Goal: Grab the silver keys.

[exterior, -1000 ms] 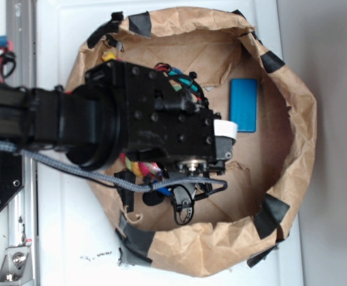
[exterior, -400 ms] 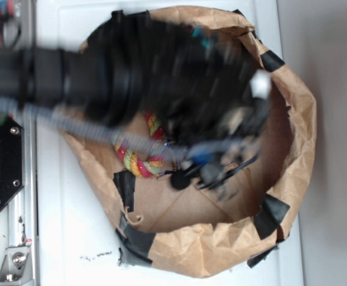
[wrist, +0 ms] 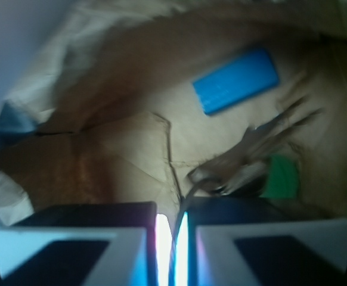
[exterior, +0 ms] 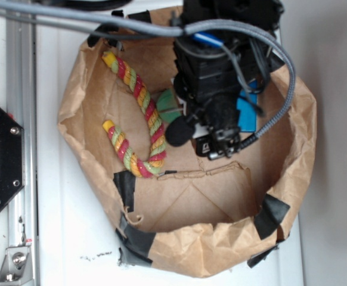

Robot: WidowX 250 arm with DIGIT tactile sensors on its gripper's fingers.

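Wrist view, left to right: gripper (wrist: 172,238) jaws pinched nearly together at lower centre, apparently clamping the keys' thin ring. Silver keys (wrist: 251,158) dangle blurred right of centre, over the paper bag (wrist: 120,149) floor. Probably light, rigid, slippery; ring is the best hold. Exterior view hides them behind the arm.

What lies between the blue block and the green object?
In the wrist view, the silver keys, blurred, lie between the blue block and the green object; their ring reaches the gripper.
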